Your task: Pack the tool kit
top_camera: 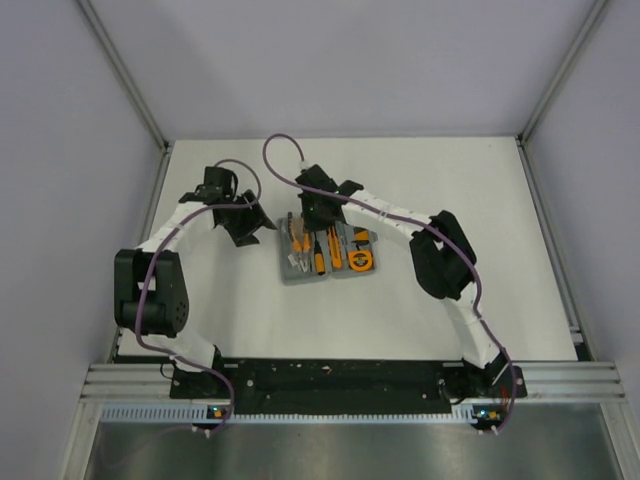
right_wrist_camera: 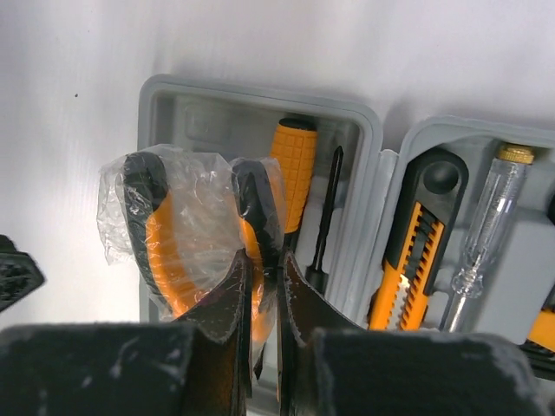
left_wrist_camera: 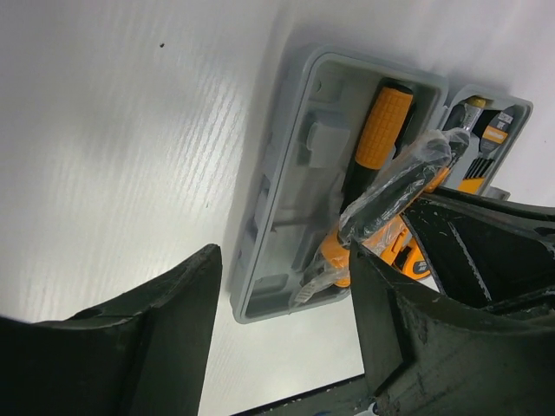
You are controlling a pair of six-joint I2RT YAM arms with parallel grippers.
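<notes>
The grey tool kit case point(top_camera: 290, 272) lies open on the table. In it are an orange-handled screwdriver point(right_wrist_camera: 295, 160), an orange-and-black knife point(right_wrist_camera: 412, 251), a clear tester screwdriver point(right_wrist_camera: 481, 230) and a round tape measure point(top_camera: 362, 262). My right gripper point(right_wrist_camera: 264, 260) is shut on the plastic-wrapped orange-and-black pliers point(right_wrist_camera: 169, 225), held over the case's left half point(right_wrist_camera: 173, 95). My left gripper point(left_wrist_camera: 284, 290) is open and empty, just left of the case point(left_wrist_camera: 277, 199). From there I see the pliers point(left_wrist_camera: 395, 191) tilted above the tray.
White table point(top_camera: 450, 190) with grey walls and metal frame rails on three sides. The right arm point(top_camera: 440, 255) curves over the table right of the case. The left arm point(top_camera: 150, 285) stands at the left edge.
</notes>
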